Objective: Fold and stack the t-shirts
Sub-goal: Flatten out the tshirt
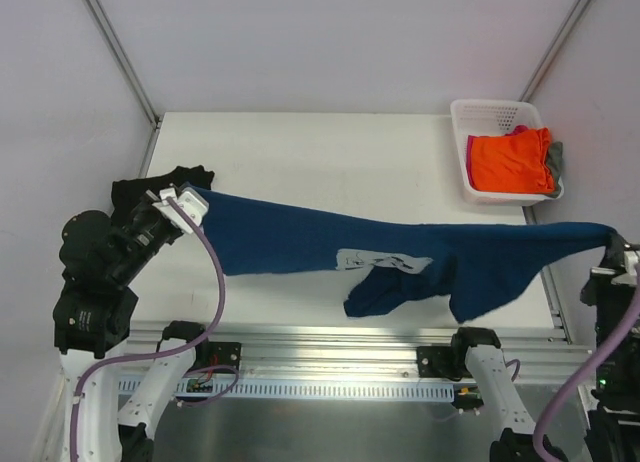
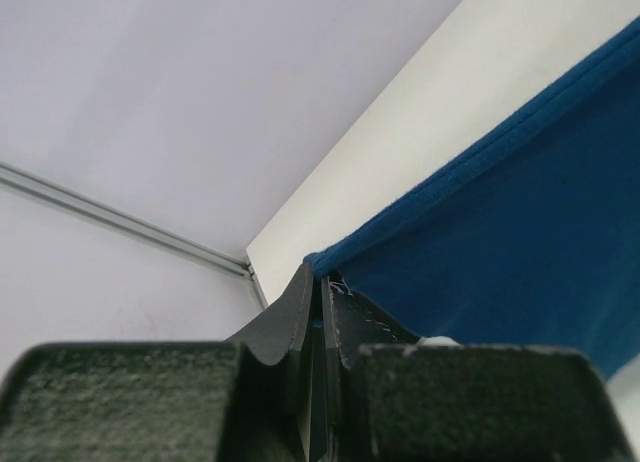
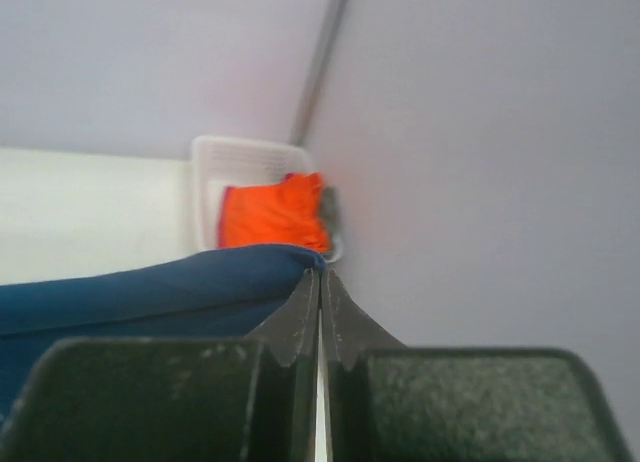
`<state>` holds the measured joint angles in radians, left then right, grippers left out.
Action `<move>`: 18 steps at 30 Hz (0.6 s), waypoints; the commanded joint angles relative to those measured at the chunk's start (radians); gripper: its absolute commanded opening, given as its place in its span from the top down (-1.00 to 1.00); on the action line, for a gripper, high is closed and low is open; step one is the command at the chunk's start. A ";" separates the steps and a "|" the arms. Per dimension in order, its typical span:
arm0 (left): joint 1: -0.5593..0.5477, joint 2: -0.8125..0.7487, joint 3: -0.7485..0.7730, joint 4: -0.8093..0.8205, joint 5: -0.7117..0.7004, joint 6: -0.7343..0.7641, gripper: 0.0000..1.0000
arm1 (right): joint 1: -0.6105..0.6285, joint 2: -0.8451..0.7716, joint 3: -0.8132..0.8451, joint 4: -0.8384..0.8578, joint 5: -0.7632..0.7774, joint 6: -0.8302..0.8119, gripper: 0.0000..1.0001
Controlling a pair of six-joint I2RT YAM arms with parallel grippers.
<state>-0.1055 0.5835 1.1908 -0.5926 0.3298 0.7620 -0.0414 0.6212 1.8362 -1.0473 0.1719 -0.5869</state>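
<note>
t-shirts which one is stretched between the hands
The navy blue one; the black one lies on the table, the orange one sits in the basket.

navy t-shirt (image 1: 290, 244): soft matt cloth. basket (image 1: 497, 106) at 2 o'clock: white perforated plastic. surface (image 1: 320, 152): smooth matt white. left tool (image 2: 320, 284): matt black, grainy.

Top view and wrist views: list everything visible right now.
navy t-shirt: one, blue with pale print, stretched between both arms above the table's near half
black t-shirt: one, black, table's left side
orange t-shirt: one, orange, topmost in basket
pink cloth, grey cloth: slivers, basket, flanking the orange
basket: one, white, table's far right corner
table: one, white, under everything
left fingers: one pair, black, shut on navy t-shirt's left end
right fingers: one pair, black, shut on its right end
</note>
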 commanded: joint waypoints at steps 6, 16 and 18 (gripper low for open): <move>0.000 0.101 0.305 0.019 -0.067 -0.088 1.00 | 0.038 0.194 0.407 0.000 0.155 -0.130 0.99; 0.000 0.095 0.530 -0.131 -0.218 -0.260 1.00 | -0.014 0.150 0.413 -0.378 -0.030 0.085 0.99; 0.000 0.117 0.578 -0.131 -0.247 -0.254 1.00 | 0.023 0.187 0.448 -0.317 0.092 0.027 0.99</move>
<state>-0.1055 0.6716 1.7130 -0.7116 0.1883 0.5457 -0.0460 0.7826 2.2501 -1.3506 0.1268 -0.5358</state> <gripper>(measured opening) 0.011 0.009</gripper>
